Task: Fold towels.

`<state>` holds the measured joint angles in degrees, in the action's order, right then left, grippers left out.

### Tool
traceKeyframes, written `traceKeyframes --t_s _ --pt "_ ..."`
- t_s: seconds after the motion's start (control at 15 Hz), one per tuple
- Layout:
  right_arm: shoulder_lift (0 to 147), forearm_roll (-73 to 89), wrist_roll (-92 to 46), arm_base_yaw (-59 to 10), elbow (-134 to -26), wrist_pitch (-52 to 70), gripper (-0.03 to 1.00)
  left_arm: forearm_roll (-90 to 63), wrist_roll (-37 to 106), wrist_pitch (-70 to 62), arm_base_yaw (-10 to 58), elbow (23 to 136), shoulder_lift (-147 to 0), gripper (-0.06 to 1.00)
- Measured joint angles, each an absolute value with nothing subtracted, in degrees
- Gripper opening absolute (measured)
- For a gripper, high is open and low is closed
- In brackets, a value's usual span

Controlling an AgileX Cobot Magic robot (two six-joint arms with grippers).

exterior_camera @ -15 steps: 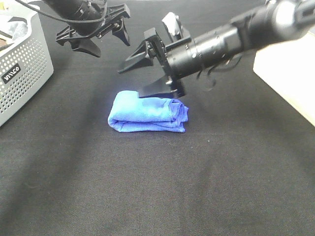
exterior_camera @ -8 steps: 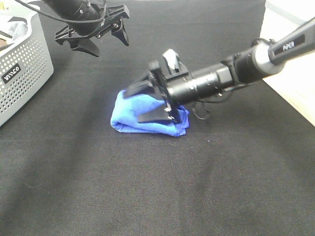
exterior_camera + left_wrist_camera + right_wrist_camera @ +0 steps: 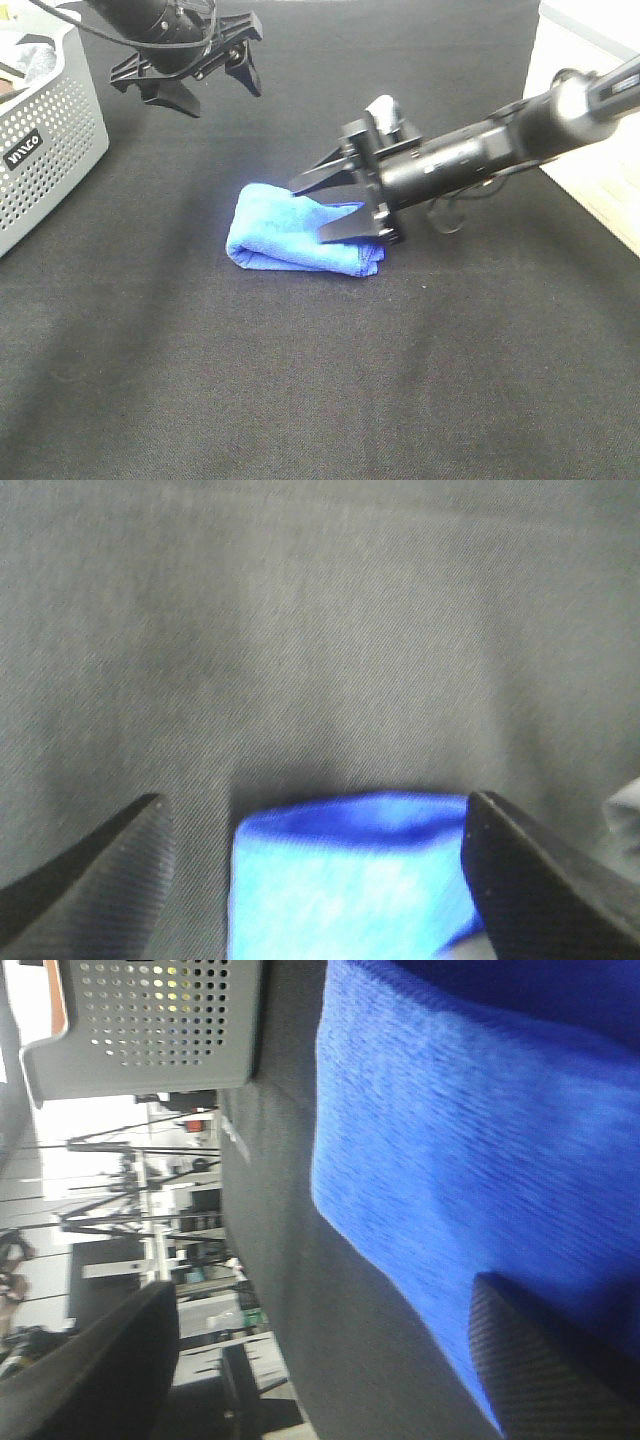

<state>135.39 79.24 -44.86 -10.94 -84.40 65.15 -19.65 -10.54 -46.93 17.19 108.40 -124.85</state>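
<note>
Open black cloth bench [image 3: 300, 380] lies in front of the folded royal-blue microfibre towel [image 3: 285, 235]. The perforated grey plastic basket [image 3: 45, 140] blocks the far left; the right gripper [image 3: 335, 205] crowds the towel's right end.

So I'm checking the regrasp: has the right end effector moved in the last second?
Yes. The right end effector dropped and pulled right along the towel, away from the basket.

One label can be read — white letters on the side wall of the grey perforated basket [image 3: 45, 130] at the left edge of the high view, seemingly "MIYACO", though the small, slanted print leaves the spelling unsure. The wrist views carry no legible text.
</note>
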Motion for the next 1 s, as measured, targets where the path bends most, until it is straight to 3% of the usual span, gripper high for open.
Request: traceKeyframes --t_s 0.2,0.73,1.0 --pt "129.83 71.68 -41.77 -7.56 -84.40 65.20 0.75 -14.09 -10.54 -52.54 17.19 108.40 -122.04 0.75" --pt "101.47 40.57 -21.03 -7.39 -84.40 65.55 0.75 -4.93 -7.91 -69.33 17.19 108.35 -109.32 0.75" --pt "87.03 27.56 -13.12 -7.39 -81.82 66.18 0.75 -3.67 -7.79 -69.33 17.19 96.60 -94.25 0.75"
